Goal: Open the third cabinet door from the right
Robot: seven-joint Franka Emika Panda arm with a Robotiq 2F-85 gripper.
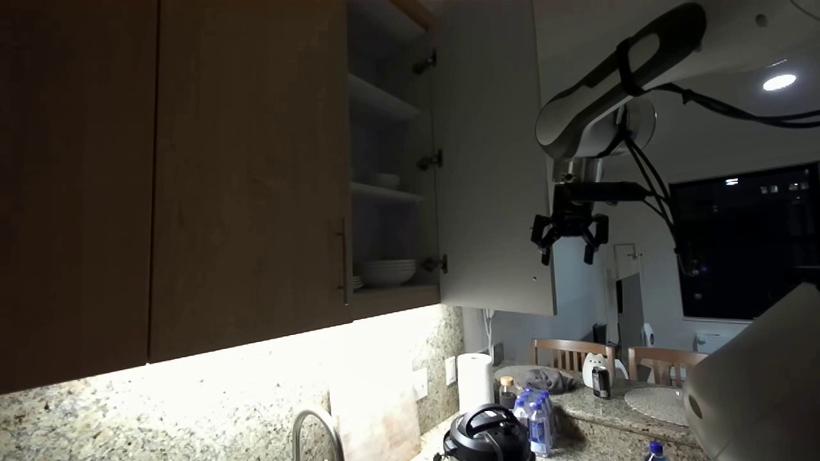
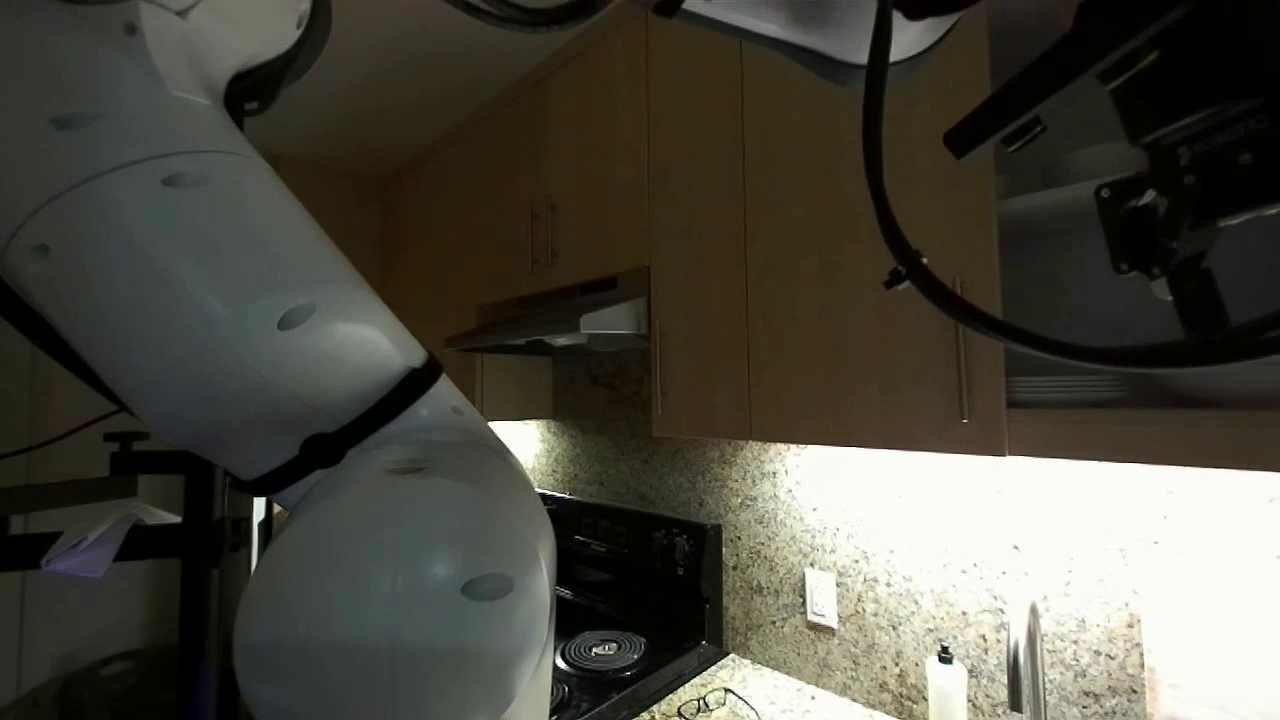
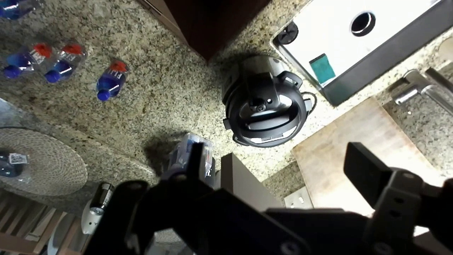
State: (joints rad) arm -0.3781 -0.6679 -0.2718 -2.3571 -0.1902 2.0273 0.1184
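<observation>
The third cabinet door from the right point(image 2: 698, 230) is shut: tall, narrow, light-brown, its slim bar handle point(image 2: 657, 370) low on its left edge. In an exterior view it appears as the dark door panel point(image 1: 73, 192) at the far left, its handle out of view. My gripper point(image 1: 567, 256) is open and empty, pointing down beside the free edge of another, open door point(image 1: 487, 192) at the right. In the wrist view, an edge of what looks like that open door point(image 3: 247, 187) shows between the fingers point(image 3: 274, 146); I cannot tell whether they touch it.
A wider shut door point(image 1: 250, 160) stands between the narrow door and the open compartment with bowls point(image 1: 387, 272). Below are a pressure cooker point(image 3: 269, 113), sink point(image 3: 385, 63), faucet point(image 1: 317, 422) and bottles point(image 1: 535, 419). The range hood point(image 2: 560, 315) and stove point(image 2: 620, 620) are left of the narrow door.
</observation>
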